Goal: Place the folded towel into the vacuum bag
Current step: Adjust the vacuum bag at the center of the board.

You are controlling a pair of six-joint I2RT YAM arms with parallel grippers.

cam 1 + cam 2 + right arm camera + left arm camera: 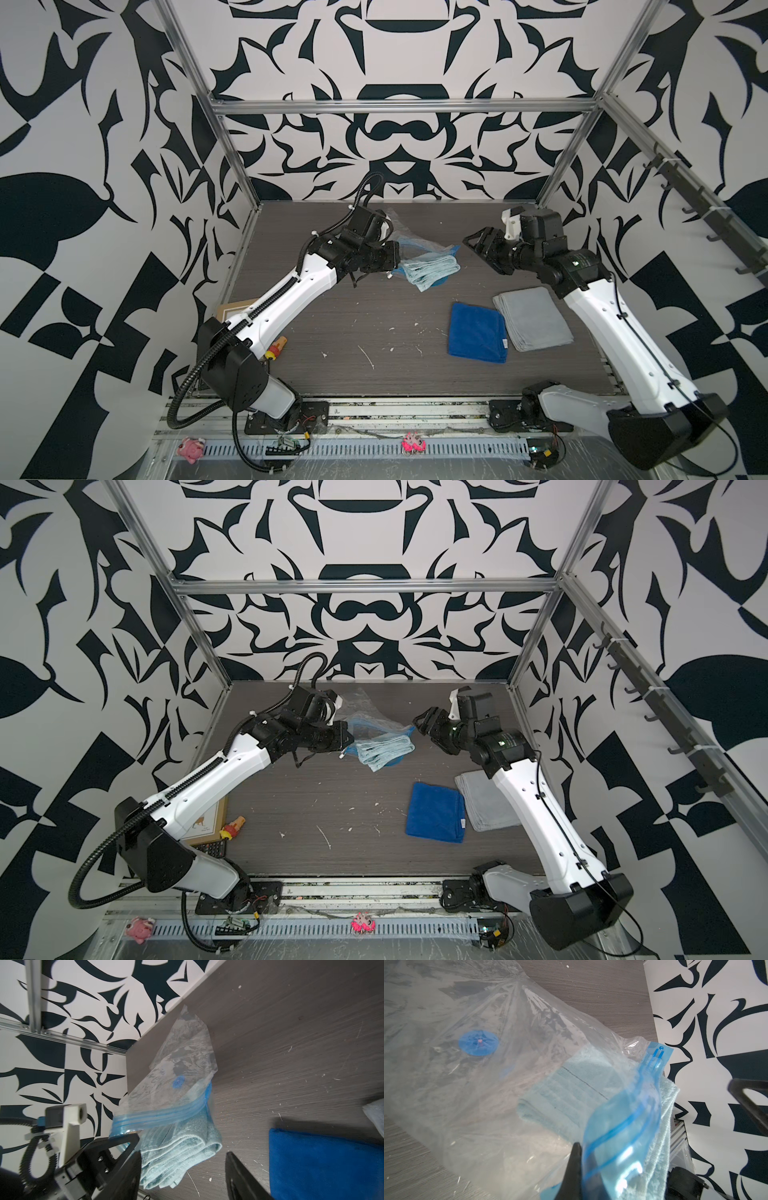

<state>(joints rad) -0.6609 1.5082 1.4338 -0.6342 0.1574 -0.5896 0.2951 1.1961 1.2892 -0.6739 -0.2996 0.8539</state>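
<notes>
Pinching the blue zip strip (623, 1126) of the clear bag (182, 1053) with the left claw (583, 1153), clamped narrow on the plastic, keeping that lip of the mouth arched over the towel (182, 1147). Right under and just beyond that claw's tips: pale blue, folded, lying partly inside the mouth, far end seen through the plastic, near end sticking out past the strip. Further beyond the tips, on the flat crinkled part of the bag: a round blue valve cap (478, 1042). Gripping nothing with the right claw (482, 254): spread wide, raised above the table (332, 316), facing the towel's loose end across a gap, not touching. Behind the right claw, beside its arm, flat on the table: a dark blue cloth (478, 332) and a grey cloth (532, 318), side by side, well apart from the bag.
</notes>
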